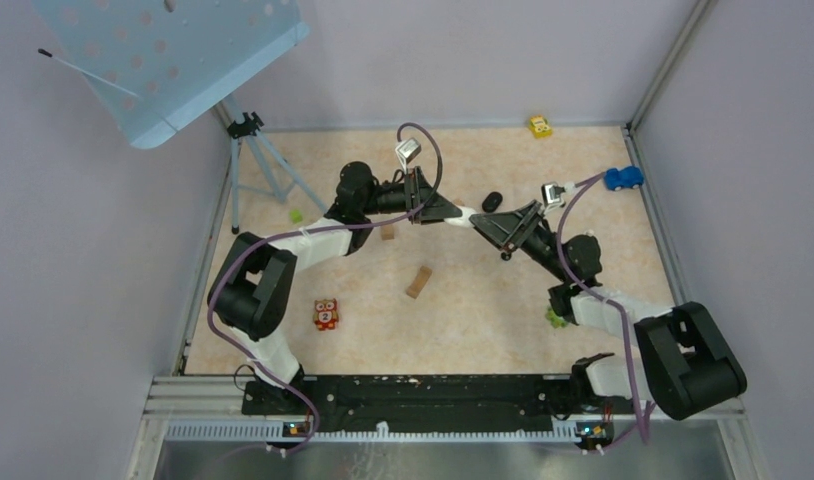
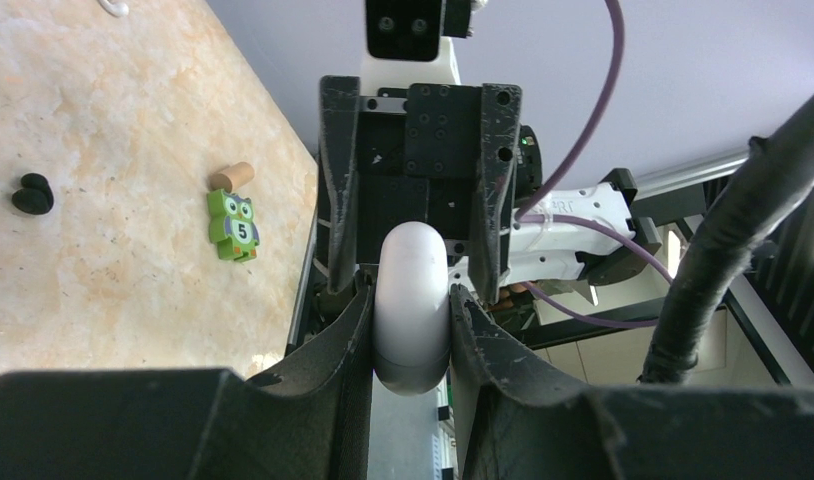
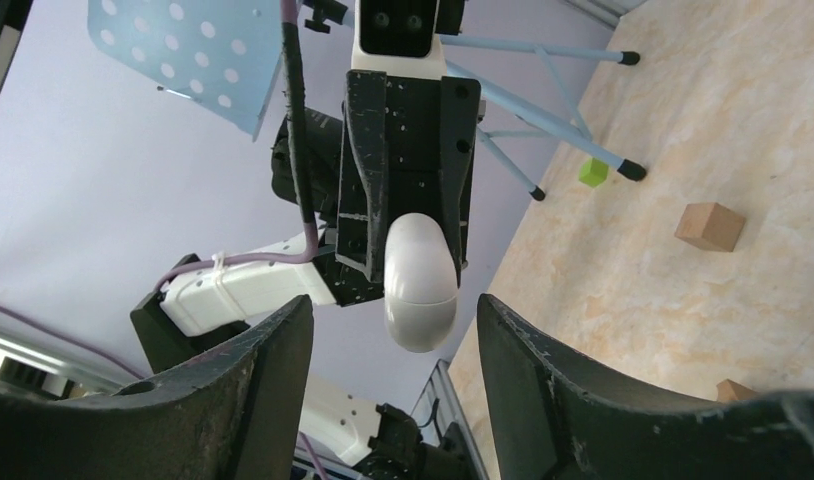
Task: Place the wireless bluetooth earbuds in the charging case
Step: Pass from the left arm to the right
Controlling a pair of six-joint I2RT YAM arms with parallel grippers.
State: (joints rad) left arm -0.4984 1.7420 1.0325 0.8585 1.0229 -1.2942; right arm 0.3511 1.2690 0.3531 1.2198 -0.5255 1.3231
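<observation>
Seen from above, the two arms meet nose to nose over the bench (image 1: 483, 330), somewhat toward its far edge. The left claw (image 1: 457, 212) is clenched on the white charging case (image 1: 467, 215), which is carried in the air between them. The right claw (image 1: 486, 226) faces it, just beside its free end. One black earbud (image 1: 492, 201) lies on the bench just beyond the meeting point, toward the far edge. It is near both claws, though only the right one has nothing in it.

In the left wrist view, the case is pinched across its narrow sides between that claw's fingers (image 2: 355, 330). Its long axis runs straight out toward the right claw, whose jaws stand on either side of the rounded far end without touching it. The black earbud sits off to the left on the bench, well apart from a green owl block (image 2: 233, 226) and a cork (image 2: 231, 177).

In the right wrist view, that claw is released: its fingers (image 3: 268, 385) are partly open, with the case ahead in the gap and clear of both. A seam crosses the case and the lid looks closed — so my reading is that it must be opened before any bud goes in.
</observation>
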